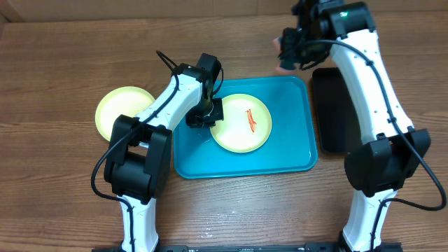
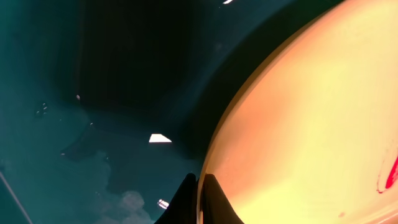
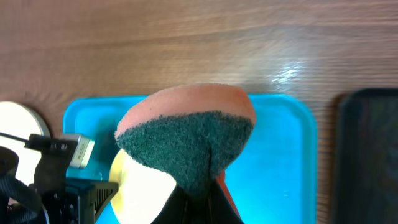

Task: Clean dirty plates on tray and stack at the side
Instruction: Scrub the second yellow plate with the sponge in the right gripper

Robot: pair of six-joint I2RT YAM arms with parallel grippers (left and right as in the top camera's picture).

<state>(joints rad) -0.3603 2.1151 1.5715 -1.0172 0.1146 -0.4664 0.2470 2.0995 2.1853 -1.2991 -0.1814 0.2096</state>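
Note:
A pale yellow plate [image 1: 241,122] with a red smear lies on the turquoise tray [image 1: 294,157]. My left gripper [image 1: 206,115] is shut on this plate's left rim; in the left wrist view the fingers [image 2: 200,186] pinch the edge of the plate [image 2: 311,124] over the tray floor [image 2: 93,93]. A second pale yellow plate [image 1: 122,112] lies on the table left of the tray. My right gripper [image 1: 287,59] is above the tray's far right corner, shut [image 3: 199,199] on a pink sponge with a green scouring face [image 3: 186,137]. A third plate is not in view.
A glossy black tray [image 1: 329,108] lies right of the turquoise tray, under my right arm; it also shows in the right wrist view [image 3: 370,155]. The left arm stretches over the tray's left edge.

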